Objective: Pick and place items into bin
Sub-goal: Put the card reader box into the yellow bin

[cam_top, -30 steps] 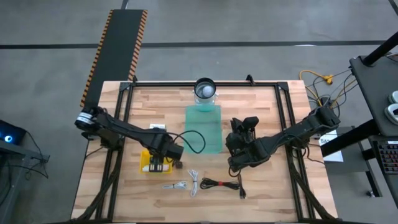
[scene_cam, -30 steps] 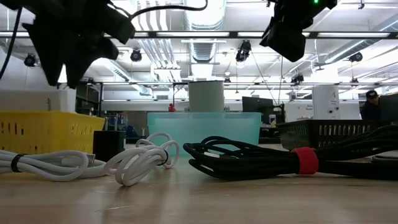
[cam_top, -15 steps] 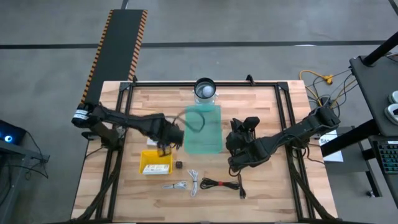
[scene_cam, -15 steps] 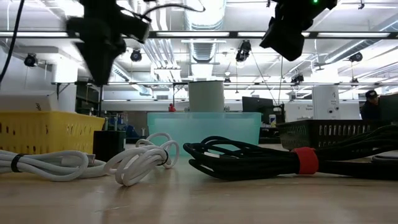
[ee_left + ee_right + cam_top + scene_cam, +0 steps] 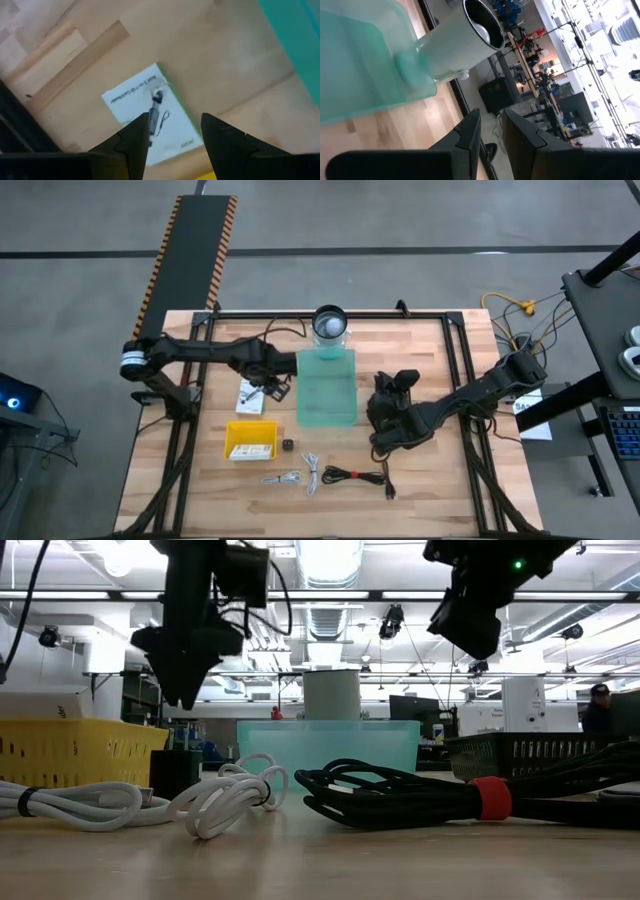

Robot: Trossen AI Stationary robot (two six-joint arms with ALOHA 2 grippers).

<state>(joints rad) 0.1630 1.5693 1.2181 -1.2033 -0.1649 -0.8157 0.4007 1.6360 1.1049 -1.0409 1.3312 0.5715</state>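
Note:
My left gripper (image 5: 272,380) hangs open, pointing down over a white printed card (image 5: 150,112) that lies flat on the table beside the left wall of the teal bin (image 5: 327,387). Nothing is between its fingers. My right gripper (image 5: 385,422) hovers right of the bin, its fingers a narrow gap apart with nothing between them (image 5: 492,125). Near the front edge lie a tiny black cube (image 5: 288,444), two short white cables (image 5: 283,478) (image 5: 312,473) and a coiled black cable (image 5: 355,476).
A yellow basket (image 5: 250,440) with a white card in it stands left of the cube. A white cylinder (image 5: 330,325) stands at the bin's far end. Black frame rails (image 5: 200,360) run along the table's left, right and far edges.
My left gripper has swung from above the yellow basket toward the table's far edge, rolling about its own axis, and now stands over the white card by the bin. Its finger gap looks the same. My right gripper has sunk a little.

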